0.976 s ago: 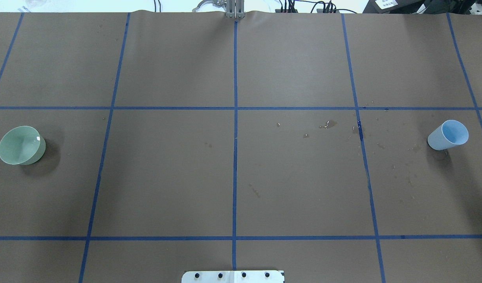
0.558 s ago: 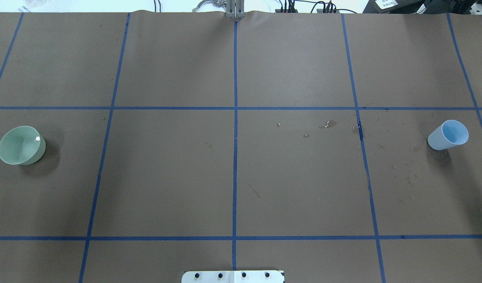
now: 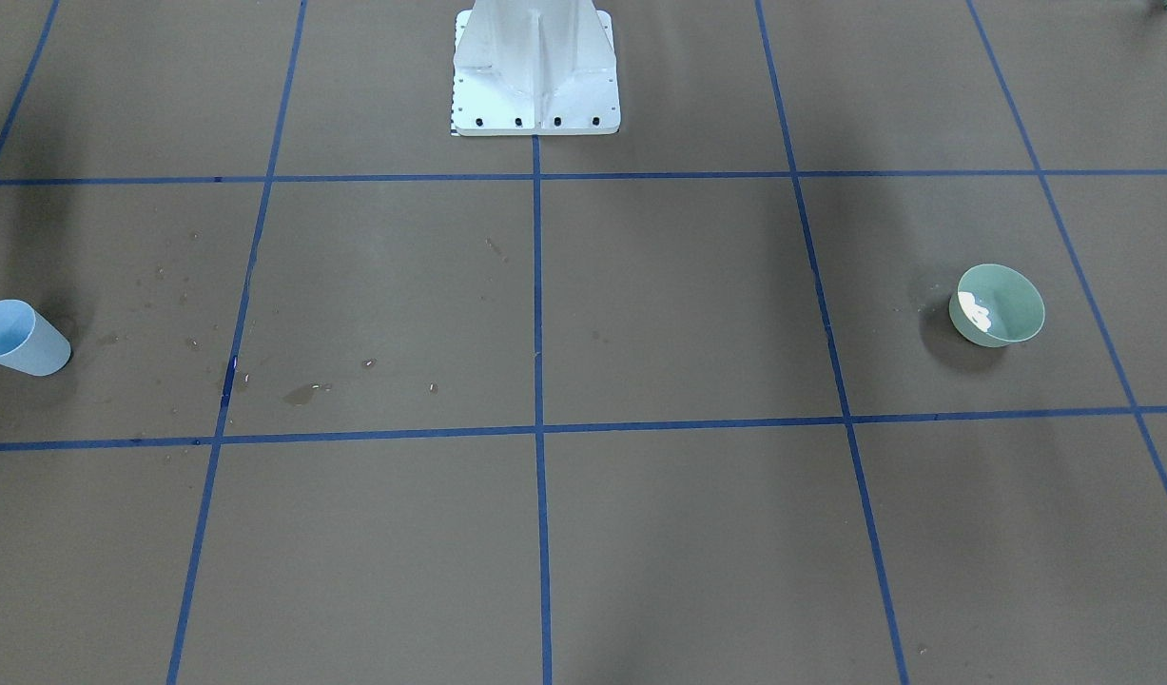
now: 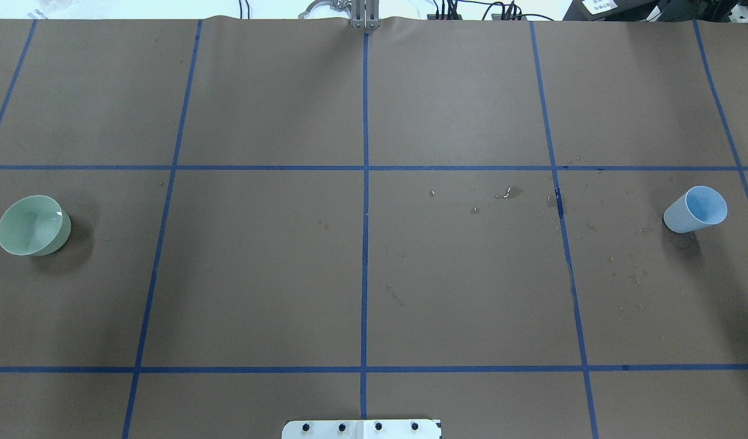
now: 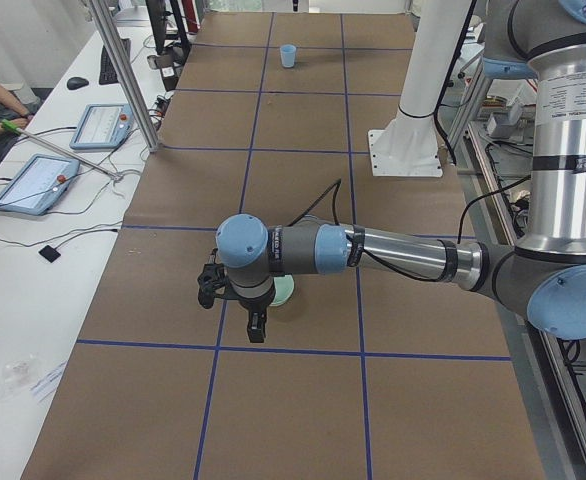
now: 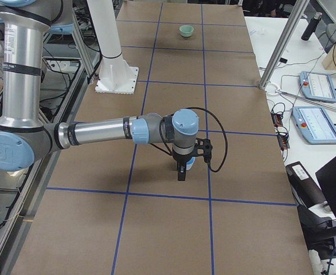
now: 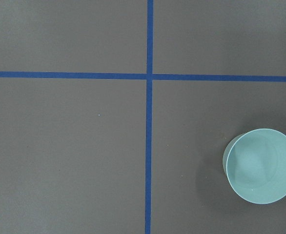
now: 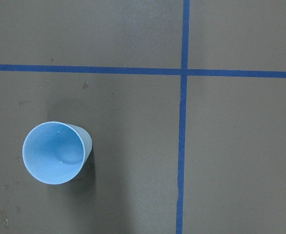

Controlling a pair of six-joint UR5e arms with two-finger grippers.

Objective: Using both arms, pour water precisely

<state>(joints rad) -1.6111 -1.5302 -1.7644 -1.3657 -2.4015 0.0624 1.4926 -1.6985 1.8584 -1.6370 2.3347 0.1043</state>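
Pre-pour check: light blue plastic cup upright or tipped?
Upright. The light blue plastic cup stands on its narrow base, its round open mouth facing straight up at the right wrist camera.

Brown-papered bench [image 4: 264,274] gridded with blue tape [image 4: 364,244], white side desk [image 5: 13,290] at frame left, tablets [image 5: 33,183], aluminium posts [image 5: 121,70]

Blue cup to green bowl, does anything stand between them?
Nothing visible does: between the blue cup and the green bowl lie only flat blue tape lines and a few small wet spots.

no legible text, labels, brands, numbers or signs
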